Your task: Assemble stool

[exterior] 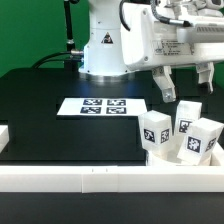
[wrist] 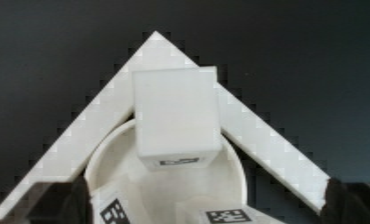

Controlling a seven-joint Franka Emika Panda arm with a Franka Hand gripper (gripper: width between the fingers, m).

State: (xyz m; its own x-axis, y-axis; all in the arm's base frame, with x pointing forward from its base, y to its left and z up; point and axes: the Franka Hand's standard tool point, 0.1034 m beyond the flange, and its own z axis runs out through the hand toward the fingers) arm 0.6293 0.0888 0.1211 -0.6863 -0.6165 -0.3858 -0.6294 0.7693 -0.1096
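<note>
The arm's white base column (exterior: 103, 45) stands at the far side of the counter, and from it the arm reaches across toward the exterior view's right, ending in a bulky white wrist housing (exterior: 178, 42) held level high above the counter. Below it the hand (exterior: 185, 86) hangs with its two white fingers (exterior: 163, 84) pointing down at a slant and set well apart, nothing between them. In the wrist view only the dark fingertips (wrist: 54, 200) show at the corners, likewise spread wide.
</note>
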